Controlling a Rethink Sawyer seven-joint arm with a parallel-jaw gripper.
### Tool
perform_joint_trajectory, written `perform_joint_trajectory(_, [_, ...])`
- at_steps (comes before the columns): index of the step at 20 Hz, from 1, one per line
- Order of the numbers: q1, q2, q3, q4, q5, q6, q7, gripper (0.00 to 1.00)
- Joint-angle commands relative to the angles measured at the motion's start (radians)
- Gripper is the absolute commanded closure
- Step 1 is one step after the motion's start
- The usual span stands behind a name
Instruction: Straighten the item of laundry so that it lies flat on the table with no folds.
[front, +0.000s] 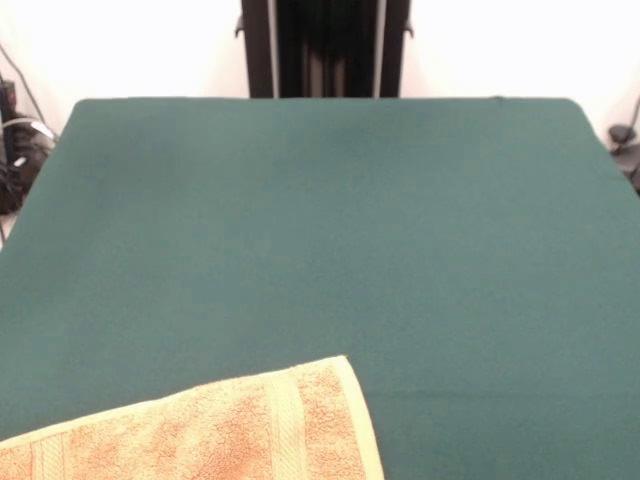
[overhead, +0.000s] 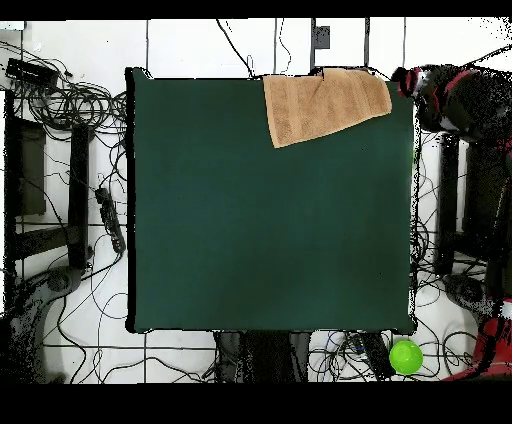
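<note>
Orange-tan terry towel (front: 210, 430) is lying at the bottom-left of the front view, running off the frame's lower edge. In the overhead view it is sitting at the top edge of the dark green worktop (overhead: 270, 220), right of centre, turned at a slant, w/ its upper edge seeming to reach the worktop's rim. That spot probably means it is waiting to be pulled inward & squared up. It is looking fairly flat; flat woven border bands are showing near its ends, pile nubbly. No tag visible. The robot's hand is not showing in the front view; in the overhead view it is at the top right beside the towel and not holding it, but whether it is open or closed cannot be told. Rest of worktop bare.
</note>
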Motion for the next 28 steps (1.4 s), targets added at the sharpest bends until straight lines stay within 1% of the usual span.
perform_joint_trajectory(1, [0.071, -0.089, -0.184, 0.361, 0.071, -0.134, 0.463, 1.00])
perform_joint_trajectory(6, [0.089, -0.123, -0.234, 0.446, 0.117, -0.208, 0.556, 1.00])
perform_joint_trajectory(12, [0.118, -0.167, -0.296, 0.528, 0.175, -0.283, 0.638, 1.00])
perform_joint_trajectory(20, [0.160, -0.212, -0.368, 0.610, 0.258, -0.356, 0.684, 1.00])
perform_joint_trajectory(23, [0.181, -0.232, -0.395, 0.657, 0.290, -0.398, 0.715, 1.00])
perform_joint_trajectory(28, [0.209, -0.244, -0.429, 0.687, 0.340, -0.431, 0.726, 1.00])
